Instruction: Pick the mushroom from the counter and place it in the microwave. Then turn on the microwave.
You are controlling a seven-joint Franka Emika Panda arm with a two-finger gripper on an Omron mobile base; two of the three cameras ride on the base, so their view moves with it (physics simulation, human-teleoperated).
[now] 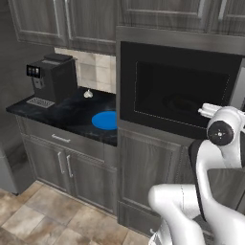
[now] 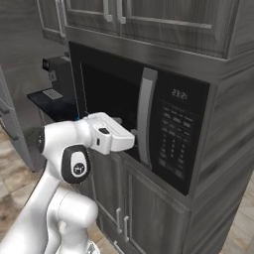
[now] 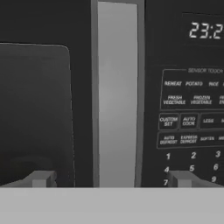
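Observation:
The microwave (image 2: 149, 119) is built into the dark cabinets, its dark glass door shut. A grey vertical handle (image 3: 117, 96) runs down the door beside the button panel (image 3: 192, 127). My gripper (image 3: 111, 179) is open and empty, directly in front of the handle, with one fingertip (image 3: 41, 178) left of it and the other right of it. In the right base view the gripper (image 2: 133, 133) sits just short of the handle (image 2: 145, 121). The black counter (image 1: 72, 112) lies left of the microwave (image 1: 177, 95). The mushroom is out of view.
On the counter stand a black coffee machine (image 1: 52, 76), a small whitish garlic-like lump (image 1: 88, 94) and a blue plate (image 1: 105, 120). Wall cabinets hang above, and base cabinets with metal handles (image 1: 62, 162) stand below. The floor is tiled.

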